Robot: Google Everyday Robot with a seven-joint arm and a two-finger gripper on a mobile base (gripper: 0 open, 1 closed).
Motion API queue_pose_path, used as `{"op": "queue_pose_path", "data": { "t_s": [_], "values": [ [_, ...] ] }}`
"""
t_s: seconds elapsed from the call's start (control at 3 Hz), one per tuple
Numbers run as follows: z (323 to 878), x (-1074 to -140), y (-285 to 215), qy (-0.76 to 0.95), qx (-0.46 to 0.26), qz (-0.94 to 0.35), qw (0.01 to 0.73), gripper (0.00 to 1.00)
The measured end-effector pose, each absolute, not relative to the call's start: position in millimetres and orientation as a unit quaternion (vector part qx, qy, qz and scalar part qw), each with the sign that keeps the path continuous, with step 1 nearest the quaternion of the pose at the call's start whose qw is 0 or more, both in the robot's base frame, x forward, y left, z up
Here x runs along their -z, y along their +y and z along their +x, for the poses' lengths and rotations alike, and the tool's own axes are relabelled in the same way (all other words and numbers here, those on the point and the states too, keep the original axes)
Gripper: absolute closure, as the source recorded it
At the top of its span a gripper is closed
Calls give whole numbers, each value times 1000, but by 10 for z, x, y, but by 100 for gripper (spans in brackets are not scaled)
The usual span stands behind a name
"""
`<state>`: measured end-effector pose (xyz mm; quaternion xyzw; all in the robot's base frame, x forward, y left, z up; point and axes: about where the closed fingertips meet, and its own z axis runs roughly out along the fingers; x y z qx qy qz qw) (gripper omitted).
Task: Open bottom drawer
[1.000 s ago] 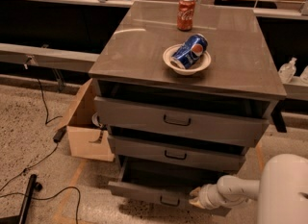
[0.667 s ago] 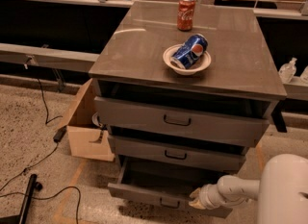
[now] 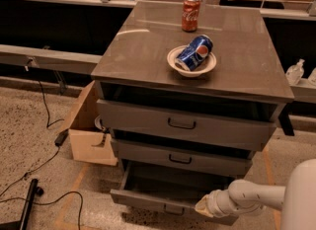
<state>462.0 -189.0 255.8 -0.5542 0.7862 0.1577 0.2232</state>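
Observation:
The bottom drawer (image 3: 148, 198) is the lowest of three grey drawers in the cabinet. It stands pulled out, showing its plain grey inside, with a small dark loop handle (image 3: 174, 209) on its front. My white arm reaches in from the lower right. The gripper (image 3: 203, 207) is at the right part of the bottom drawer's front edge, just right of the handle. The two drawers above, each with a dark handle, stand slightly out.
On the cabinet top (image 3: 143, 51) stand a red soda can (image 3: 190, 14) and a white bowl (image 3: 192, 62) holding a blue Pepsi can (image 3: 193, 52). An open cardboard box (image 3: 89, 135) sits on the floor at the left. Black cables (image 3: 34, 174) lie on the speckled floor.
The bottom drawer has come out a little further toward me. My arm stays at its front right edge.

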Motion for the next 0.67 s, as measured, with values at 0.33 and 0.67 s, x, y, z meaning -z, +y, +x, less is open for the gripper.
{"op": "queue_pose_path", "data": {
  "t_s": [0.33, 0.67],
  "values": [
    [4633, -2729, -1895, 788, -158, -547, 236, 37],
    [4756, -2742, -1891, 784, -150, -546, 254, 61]
  ]
}}
